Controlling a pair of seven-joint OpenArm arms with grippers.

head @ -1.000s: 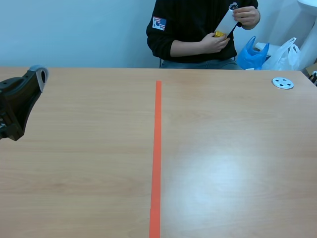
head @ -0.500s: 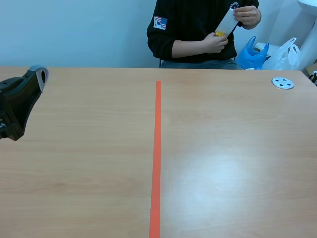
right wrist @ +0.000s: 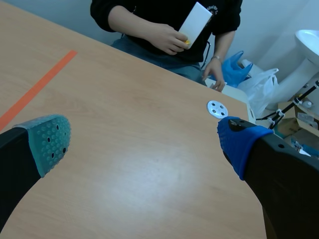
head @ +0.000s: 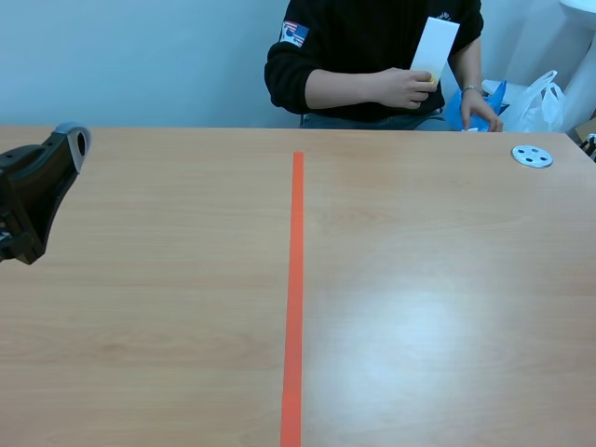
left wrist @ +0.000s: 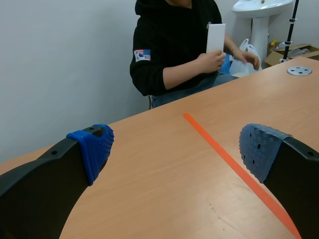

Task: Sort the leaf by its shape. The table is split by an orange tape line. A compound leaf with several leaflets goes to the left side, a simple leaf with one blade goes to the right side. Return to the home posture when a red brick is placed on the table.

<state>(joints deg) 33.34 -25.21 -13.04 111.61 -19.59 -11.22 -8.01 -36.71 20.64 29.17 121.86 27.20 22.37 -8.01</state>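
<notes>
- The left gripper [left wrist: 177,149] is hanging with its fingers spread wide, gripping nothing, over the table [head: 447,307] left of the orange tape line [head: 295,279].
- The right gripper [right wrist: 144,142] is likewise standing released and empty, over the wood right of that line.
- Beyond the line's far end a person [head: 363,47] is sitting, one hand [head: 407,88] holding up a white card [head: 434,48] with a small yellow thing [right wrist: 185,41] tucked against it; whether that is the leaf I cannot tell.
- Well right of the line, near the far edge, a white disc [head: 532,156] is lying.

Plain lab room — taped table [head: 140,307], corner washbasin [left wrist: 259,6]
</notes>
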